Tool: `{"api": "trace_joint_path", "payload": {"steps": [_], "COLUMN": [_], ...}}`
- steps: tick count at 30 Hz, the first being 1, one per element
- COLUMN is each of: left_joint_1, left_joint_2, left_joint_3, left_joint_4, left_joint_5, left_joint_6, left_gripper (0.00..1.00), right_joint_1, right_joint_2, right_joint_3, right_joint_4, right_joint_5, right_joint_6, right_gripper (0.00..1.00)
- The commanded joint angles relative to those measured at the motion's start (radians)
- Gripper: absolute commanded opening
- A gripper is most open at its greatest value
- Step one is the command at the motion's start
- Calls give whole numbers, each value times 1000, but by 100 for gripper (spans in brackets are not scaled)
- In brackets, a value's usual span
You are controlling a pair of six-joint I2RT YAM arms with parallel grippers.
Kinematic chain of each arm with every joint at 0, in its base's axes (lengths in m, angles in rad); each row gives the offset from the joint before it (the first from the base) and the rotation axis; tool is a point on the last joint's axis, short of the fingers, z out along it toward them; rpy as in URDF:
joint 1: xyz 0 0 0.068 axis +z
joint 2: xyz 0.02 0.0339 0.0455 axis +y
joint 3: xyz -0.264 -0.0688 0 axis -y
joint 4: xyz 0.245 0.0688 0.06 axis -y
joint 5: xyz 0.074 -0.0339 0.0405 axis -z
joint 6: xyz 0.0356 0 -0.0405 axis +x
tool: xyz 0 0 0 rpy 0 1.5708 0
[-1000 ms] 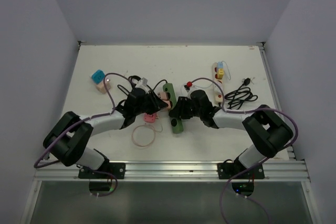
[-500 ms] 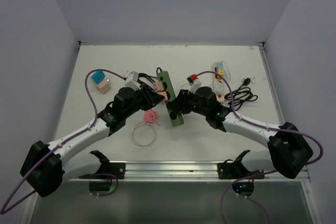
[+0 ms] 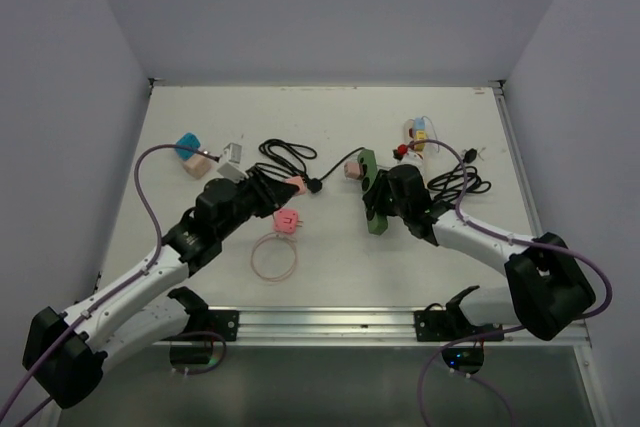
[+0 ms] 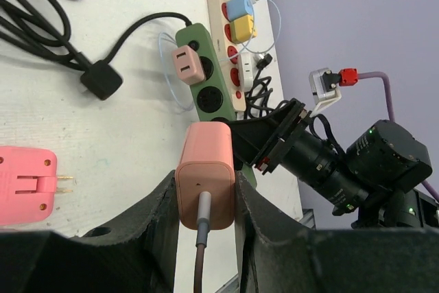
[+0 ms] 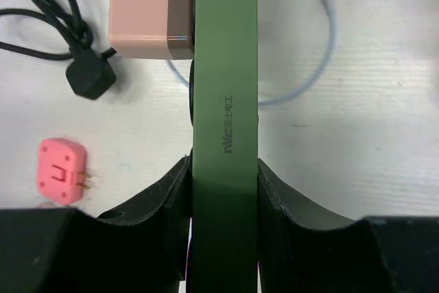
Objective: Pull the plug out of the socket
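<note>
**Plug clear of the strip, one arm on each**

The left jaws are pinched on the pink plug (image 4: 206, 176), one finger on each flat side. Its brown lead runs back toward the wrist. The right jaws are clamped across the green power strip (image 5: 225, 101) around its middle, gripping the socket face and the back.

In the top view the pink plug (image 3: 293, 185) sits to the left of the green power strip (image 3: 369, 192). The two are well apart, with bare tabletop (image 3: 330, 117) between them. The strip's long axis runs roughly away from the arm bases, and the plug's front points across toward it. The prongs are hidden from the wrist camera, so I cannot say how they are turned. Judged from this gap, the pull is done and only setting things down is left. The left arm alone carries the plug.

A second pink adapter (image 5: 151, 17) is seated in a socket at the strip's far end. The two sockets seen nearer the right jaws look empty.

A loose pink adapter (image 3: 287, 219) lies on the tabletop below the left jaws, and a black plug (image 3: 316, 185) on its cable lies between the arms. Far right, a white power strip (image 3: 415, 142) holds a blue and a yellow adapter.
</note>
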Motion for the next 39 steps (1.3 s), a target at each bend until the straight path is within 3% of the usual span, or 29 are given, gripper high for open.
{"api": "trace_joint_path", "payload": {"steps": [1, 7, 12, 19, 22, 23, 25, 26, 31, 32, 34, 39], "left_joint_1": [4, 16, 73, 97, 99, 100, 100, 100, 102, 102, 102, 107], "left_joint_2": [-6, 80, 249, 435, 465, 472, 475, 473, 450, 427, 400, 266], "left_joint_3": [-10, -22, -61, -118, -154, -161, -171, -176, -179, -179, -176, -135], "left_joint_4": [-8, 19, 166, 327, 402, 415, 435, 443, 429, 421, 394, 280], "left_joint_5": [-32, 0, 182, 257, 257, 259, 261, 261, 264, 265, 262, 216], "left_joint_6": [-6, 13, 33, 34, 31, 31, 31, 31, 36, 34, 36, 71], "left_gripper": [0, 0, 0, 0, 13, 29, 47, 60, 86, 94, 100, 100], "right_joint_1": [11, 10, 10, 11, 11, 13, 13, 14, 30, 31, 36, 43], "right_joint_2": [-23, -78, -147, -162, -152, -147, -136, -133, -118, -118, -118, -129], "right_joint_3": [9, -29, -63, -86, -83, -85, -88, -88, -82, -82, -83, -83], "right_joint_4": [38, 129, 164, 233, 259, 267, 284, 296, 301, 301, 299, 286], "right_joint_5": [111, 19, -34, -157, -212, -244, -267, -278, -315, -320, -330, -341], "right_joint_6": [-8, -51, -88, -108, -122, -123, -125, -129, -146, -148, -155, -169], "right_gripper": [0, 0, 0, 0, 0, 0, 0, 0, 0, 0, 0, 0]}}
